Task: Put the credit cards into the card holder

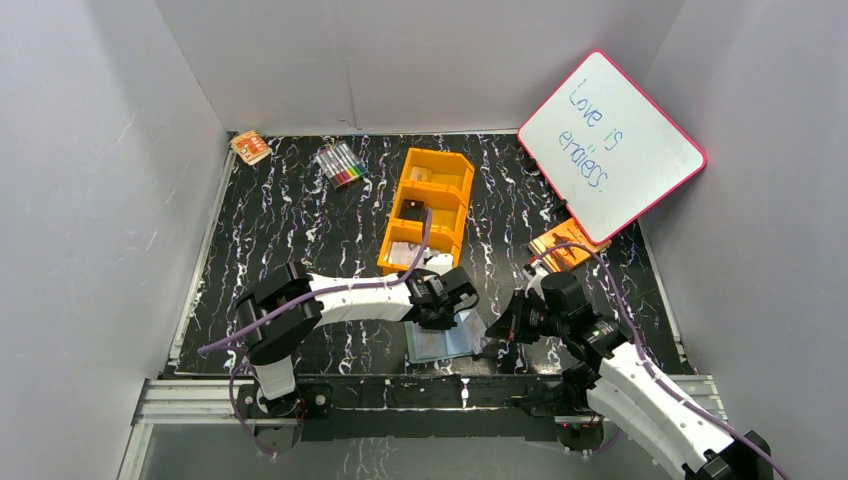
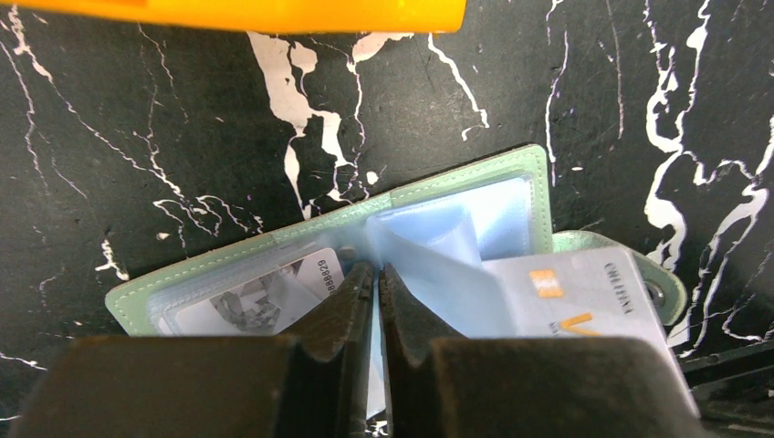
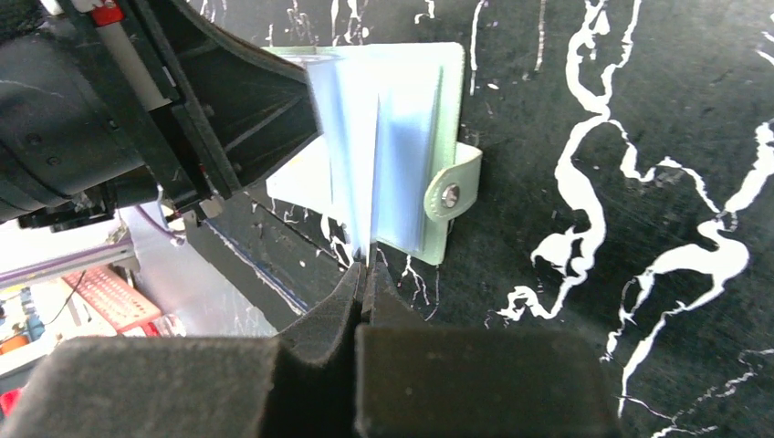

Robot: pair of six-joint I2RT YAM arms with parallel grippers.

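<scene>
Card holder [image 1: 440,345] lies open, long axis left-right.

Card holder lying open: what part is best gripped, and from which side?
A clear pocket leaf at its free edge, from above and edge-on: the leaves rise thin off the card holder, whose green cover lies flat on the table.

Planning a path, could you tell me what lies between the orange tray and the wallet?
Only bare tabletop between tray and wallet, per left wrist view.
</scene>
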